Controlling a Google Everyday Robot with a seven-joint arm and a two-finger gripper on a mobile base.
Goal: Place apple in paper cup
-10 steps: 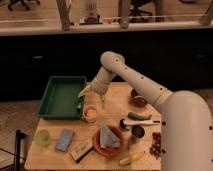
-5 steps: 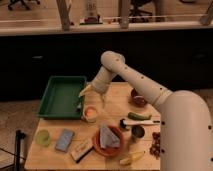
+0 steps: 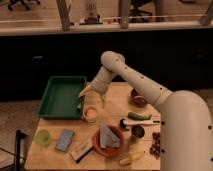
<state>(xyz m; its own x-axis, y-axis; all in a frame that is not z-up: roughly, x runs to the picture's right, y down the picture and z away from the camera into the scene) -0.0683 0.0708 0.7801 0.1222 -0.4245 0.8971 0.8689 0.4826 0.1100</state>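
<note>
Apple [image 3: 90, 114] sits inside the cup [image 3: 90, 121], orange showing within the pale rim, on the tabletop [image 3: 116, 102] beside the tray [image 3: 60, 97]. Tool [image 3: 94, 97] hangs just above, jaws apart, holding nothing. Release looks already done; next calls for a straight lift clear without nudging the cup.

Small orange-red apple [image 3: 90, 114] inside short pale paper cup [image 3: 90, 120], cup upright, gripper [image 3: 93, 98] just above it

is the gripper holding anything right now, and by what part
Nothing: the gripper hangs open just above the paper cup, and the apple sits inside it, untouched.
</note>
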